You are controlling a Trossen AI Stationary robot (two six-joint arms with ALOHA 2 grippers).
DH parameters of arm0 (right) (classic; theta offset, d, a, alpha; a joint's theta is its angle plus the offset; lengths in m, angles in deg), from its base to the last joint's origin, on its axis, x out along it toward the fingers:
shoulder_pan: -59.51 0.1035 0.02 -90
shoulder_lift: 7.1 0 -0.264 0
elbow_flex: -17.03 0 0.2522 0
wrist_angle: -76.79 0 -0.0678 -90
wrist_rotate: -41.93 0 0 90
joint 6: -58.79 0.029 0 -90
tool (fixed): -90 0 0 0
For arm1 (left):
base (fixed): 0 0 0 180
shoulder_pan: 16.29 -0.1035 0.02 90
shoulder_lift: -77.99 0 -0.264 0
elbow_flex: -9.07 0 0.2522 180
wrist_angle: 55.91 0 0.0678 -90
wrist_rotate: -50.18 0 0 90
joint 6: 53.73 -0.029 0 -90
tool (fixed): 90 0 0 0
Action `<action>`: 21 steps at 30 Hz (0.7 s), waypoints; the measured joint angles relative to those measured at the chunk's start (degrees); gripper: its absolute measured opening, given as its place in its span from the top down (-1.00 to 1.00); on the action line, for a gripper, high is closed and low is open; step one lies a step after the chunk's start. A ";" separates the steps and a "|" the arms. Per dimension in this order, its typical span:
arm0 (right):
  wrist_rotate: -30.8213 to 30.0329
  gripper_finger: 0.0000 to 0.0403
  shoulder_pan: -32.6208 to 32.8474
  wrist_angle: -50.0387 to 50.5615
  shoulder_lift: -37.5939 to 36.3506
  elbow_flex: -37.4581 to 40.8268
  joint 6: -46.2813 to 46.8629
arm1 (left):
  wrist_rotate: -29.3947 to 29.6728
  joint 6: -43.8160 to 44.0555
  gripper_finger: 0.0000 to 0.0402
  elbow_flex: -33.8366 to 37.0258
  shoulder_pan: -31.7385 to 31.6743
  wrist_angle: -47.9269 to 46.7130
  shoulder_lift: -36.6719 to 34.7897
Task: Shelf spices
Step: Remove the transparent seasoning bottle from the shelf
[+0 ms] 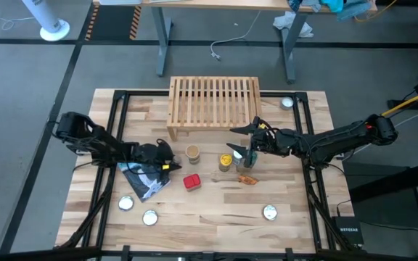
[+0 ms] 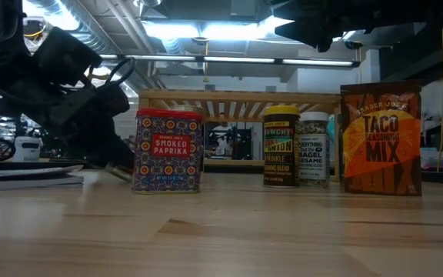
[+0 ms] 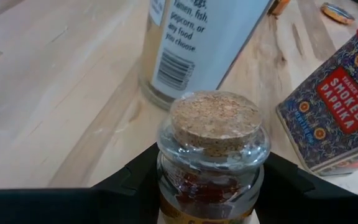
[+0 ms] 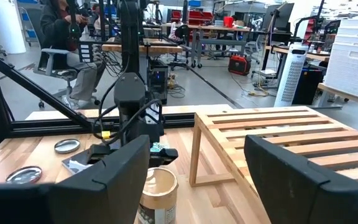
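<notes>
A small clear jar (image 3: pixel 213 155) with a cork lid sits between the fingers of my left gripper (image 1: pixel 167 163), low at the table's left. My right gripper (image 1: pixel 239 140) hangs open above the table, just in front of the shelf (image 1: pixel 214 105), with nothing between its fingers. A tan-lidded jar (image 1: pixel 192 153), a yellow-lidded jar (image 1: pixel 225 161) and another jar (image 2: pixel 314 148) stand on their bases in front of the shelf. The red tin (image 1: pixel 191 181) and the orange packet (image 2: pixel 381 138) stand upright nearer the front. My left gripper pinches the small clear jar's glass body (image 3: pixel 166 186), just below its neck, between its two fingers, one on each side. The fingers come from the table's left, slanting a little downward. The jar stands upright, cork up; its bottom lies out of frame, so I cannot tell whether it rests on the table.
A blue-and-white pouch (image 1: pixel 147 180) lies under the left arm. Flat silver discs lie at the front left (image 1: pixel 125 203) (image 1: pixel 149 217) and the front right (image 1: pixel 270 212). The shelf's slatted top is bare.
</notes>
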 joint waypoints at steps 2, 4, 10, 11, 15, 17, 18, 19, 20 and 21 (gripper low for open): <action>0.00 -0.33 0.00 0.06 0.00 0.00 0.00 | 0.02 -0.52 0.08 -0.55 0.00 -0.02 0.59; 0.00 -0.33 0.00 0.09 0.00 0.00 0.00 | 0.02 -1.00 -0.05 -1.05 0.00 -0.35 1.13; 0.00 -0.33 0.00 0.12 0.00 0.00 0.00 | 0.02 -1.03 -0.29 -1.71 0.00 -0.76 1.84; 0.00 -0.33 0.00 0.12 0.00 0.00 0.00 | 0.02 -0.97 -0.30 -1.69 0.00 -0.72 1.84; 0.00 -0.33 0.00 0.12 0.00 0.00 0.00 | 0.02 -0.97 -0.29 -1.69 0.00 -0.58 1.84; 0.00 -0.33 0.00 0.12 0.00 0.00 0.00 | 0.02 -0.84 -0.28 -1.69 0.00 -0.17 1.84; 0.00 -0.33 0.00 0.12 0.00 0.00 0.00 | 0.02 -0.80 -0.27 -1.69 -0.03 0.14 1.82; 0.00 -0.33 0.00 0.12 0.00 0.00 0.00 | 0.02 -0.86 -0.27 -1.69 -0.09 0.33 1.82; 0.00 -0.33 0.00 0.12 0.00 0.00 0.00 | 0.02 -0.93 -0.27 -1.69 -0.13 0.56 1.82; 0.00 -0.33 0.00 0.12 0.00 0.00 0.00 | 0.02 -0.93 -0.27 -1.69 -0.20 1.06 1.82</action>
